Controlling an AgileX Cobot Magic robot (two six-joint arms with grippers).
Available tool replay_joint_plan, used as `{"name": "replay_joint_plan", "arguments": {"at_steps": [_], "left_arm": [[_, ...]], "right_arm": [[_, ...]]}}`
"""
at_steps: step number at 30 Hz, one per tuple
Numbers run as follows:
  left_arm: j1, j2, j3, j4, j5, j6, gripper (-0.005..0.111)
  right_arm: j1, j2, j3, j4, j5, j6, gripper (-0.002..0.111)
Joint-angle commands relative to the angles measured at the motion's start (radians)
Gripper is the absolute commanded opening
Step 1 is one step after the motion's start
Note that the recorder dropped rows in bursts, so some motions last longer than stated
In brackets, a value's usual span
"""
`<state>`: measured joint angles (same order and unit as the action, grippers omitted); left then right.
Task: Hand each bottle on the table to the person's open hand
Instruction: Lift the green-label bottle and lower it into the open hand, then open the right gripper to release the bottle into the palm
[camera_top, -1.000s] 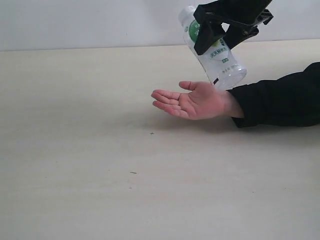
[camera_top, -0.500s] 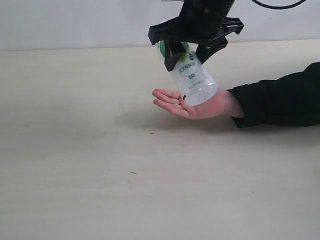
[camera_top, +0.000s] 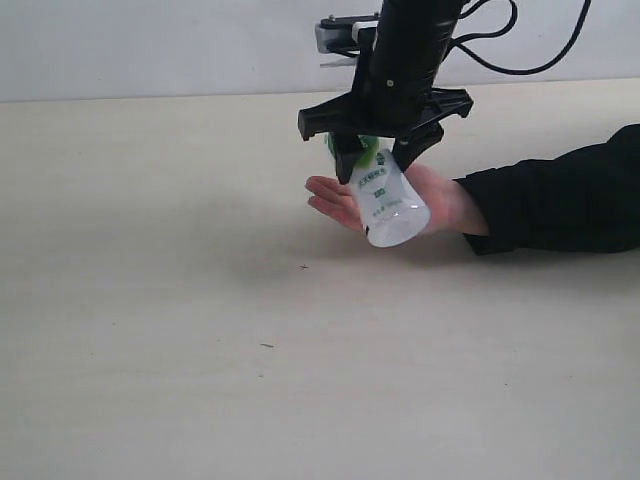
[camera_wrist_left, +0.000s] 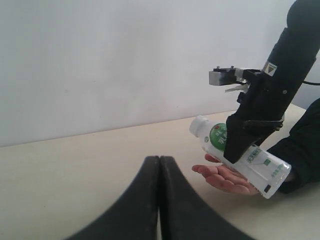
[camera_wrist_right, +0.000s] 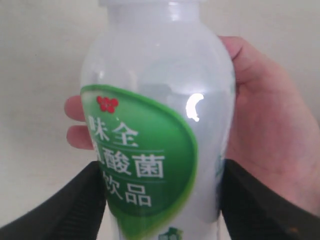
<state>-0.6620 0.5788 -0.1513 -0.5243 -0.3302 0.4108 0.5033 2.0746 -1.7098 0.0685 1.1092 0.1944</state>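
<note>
My right gripper (camera_top: 377, 152) is shut on the bottle with the white-green label (camera_top: 387, 195), holding it tilted just over the person's open hand (camera_top: 440, 198); whether the bottle's base rests on the palm I cannot tell. The hand lies palm up on the pale table (camera_top: 200, 330), a black sleeve (camera_top: 560, 205) behind it. In the right wrist view the bottle (camera_wrist_right: 160, 125) fills the frame between the two black fingers (camera_wrist_right: 75, 205), the hand (camera_wrist_right: 270, 145) behind it. The left wrist view shows my left gripper (camera_wrist_left: 159, 161) shut and empty, well above the table, with the bottle (camera_wrist_left: 260, 162) and hand (camera_wrist_left: 222, 177) ahead. No other bottles are in view.
A pale wall (camera_top: 150, 45) runs behind the table's far edge. The right arm (camera_top: 405, 50) with its cables rises above the hand. A few tiny dark specks (camera_top: 303, 267) mark the tabletop.
The right gripper has carried the bottle leftward and down, from above the person's wrist to low over the palm. The hand has stayed in place.
</note>
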Motion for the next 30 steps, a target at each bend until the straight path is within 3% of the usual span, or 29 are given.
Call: {"name": "replay_joint_plan", "arguments": {"at_steps": [1, 25, 30], "left_arm": [[-0.006, -0.007, 0.007, 0.001, -0.001, 0.000, 0.000], [-0.006, -0.007, 0.007, 0.001, -0.001, 0.000, 0.000], [-0.006, -0.007, 0.007, 0.001, -0.001, 0.000, 0.000]], "right_arm": [[0.002, 0.014, -0.012, -0.025, -0.044, 0.001, 0.000], [0.002, 0.032, -0.012, -0.103, -0.122, 0.026, 0.000], [0.002, 0.044, -0.012, -0.094, -0.120, 0.026, 0.006]]}}
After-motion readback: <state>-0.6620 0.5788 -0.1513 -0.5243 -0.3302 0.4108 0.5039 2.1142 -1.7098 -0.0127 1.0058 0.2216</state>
